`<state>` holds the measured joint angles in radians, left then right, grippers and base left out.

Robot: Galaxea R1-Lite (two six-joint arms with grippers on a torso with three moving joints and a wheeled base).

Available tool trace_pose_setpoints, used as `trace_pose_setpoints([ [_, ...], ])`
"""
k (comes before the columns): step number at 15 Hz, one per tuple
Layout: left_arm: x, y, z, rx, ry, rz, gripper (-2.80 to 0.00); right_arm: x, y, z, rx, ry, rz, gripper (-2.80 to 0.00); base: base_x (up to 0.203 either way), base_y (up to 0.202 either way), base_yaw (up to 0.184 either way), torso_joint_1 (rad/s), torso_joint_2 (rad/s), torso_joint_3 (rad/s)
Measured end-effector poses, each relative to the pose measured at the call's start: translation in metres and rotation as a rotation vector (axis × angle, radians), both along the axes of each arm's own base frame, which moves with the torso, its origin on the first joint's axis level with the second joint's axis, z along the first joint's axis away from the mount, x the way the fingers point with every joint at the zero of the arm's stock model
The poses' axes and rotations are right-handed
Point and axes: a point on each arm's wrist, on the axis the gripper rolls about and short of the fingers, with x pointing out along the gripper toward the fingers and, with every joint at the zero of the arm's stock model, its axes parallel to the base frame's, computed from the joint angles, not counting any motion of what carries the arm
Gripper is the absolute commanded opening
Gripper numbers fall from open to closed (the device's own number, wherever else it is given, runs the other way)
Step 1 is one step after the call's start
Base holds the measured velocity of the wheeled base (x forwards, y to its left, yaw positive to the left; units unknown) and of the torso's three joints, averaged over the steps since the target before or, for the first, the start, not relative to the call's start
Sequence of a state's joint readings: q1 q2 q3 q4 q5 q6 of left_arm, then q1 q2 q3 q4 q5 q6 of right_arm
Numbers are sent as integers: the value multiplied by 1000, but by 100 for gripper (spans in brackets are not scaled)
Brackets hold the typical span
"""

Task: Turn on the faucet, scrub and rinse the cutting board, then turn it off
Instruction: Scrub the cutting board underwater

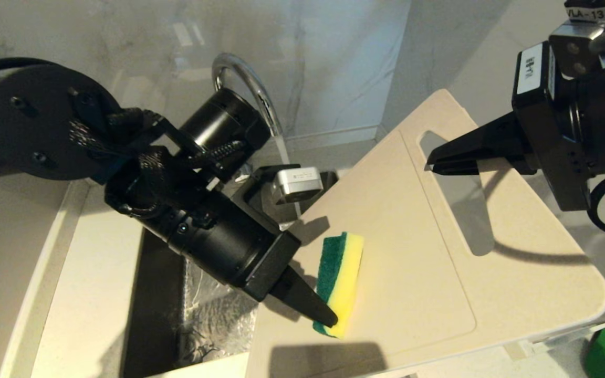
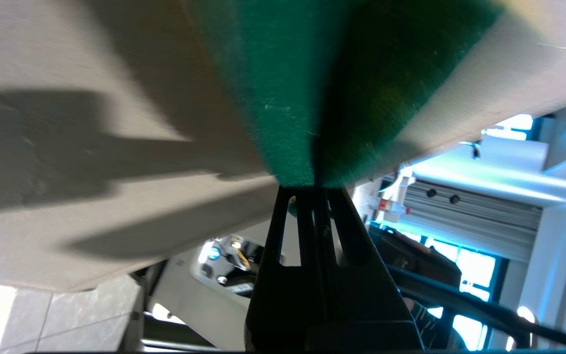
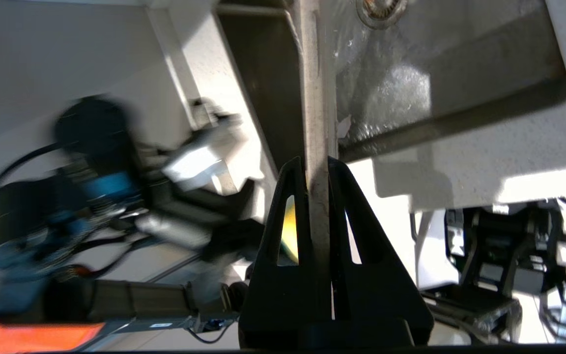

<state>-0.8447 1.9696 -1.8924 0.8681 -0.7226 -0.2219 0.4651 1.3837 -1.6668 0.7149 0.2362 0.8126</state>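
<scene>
Right now | left gripper (image 1: 329, 317) pinching a yellow-and-green sponge (image 1: 340, 283) at its near end, sponge pressed on the cutting board (image 1: 418, 273) | right gripper (image 1: 431, 163) clamped on the board's edge by the slot handle, board tilted over the sink (image 1: 166, 294) | faucet (image 1: 250, 89) behind, water running from the spout
</scene>
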Motion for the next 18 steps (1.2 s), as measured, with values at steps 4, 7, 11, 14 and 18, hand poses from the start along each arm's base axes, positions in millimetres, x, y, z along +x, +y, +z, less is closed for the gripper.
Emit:
trace_pose_setpoints([
  [4,20,-11,-29,59,19,34,-280,-5,-3,4,10,-21,-1,-280,0,0,0,0,0,0],
  [7,30,-1,-48,112,63,66,-280,-9,-5,7,18,-35,0,-280,0,0,0,0,0,0],
  [11,36,28,-65,166,120,131,-280,-14,-7,10,25,-49,0,-280,0,0,0,0,0,0],
  [14,30,52,-84,197,154,175,-280,-16,-8,12,32,-57,2,-280,0,0,0,0,0,0],
  [18,30,74,-91,231,-44,322,-280,-17,-8,10,25,-47,0,-280,0,0,0,0,0,0],
])
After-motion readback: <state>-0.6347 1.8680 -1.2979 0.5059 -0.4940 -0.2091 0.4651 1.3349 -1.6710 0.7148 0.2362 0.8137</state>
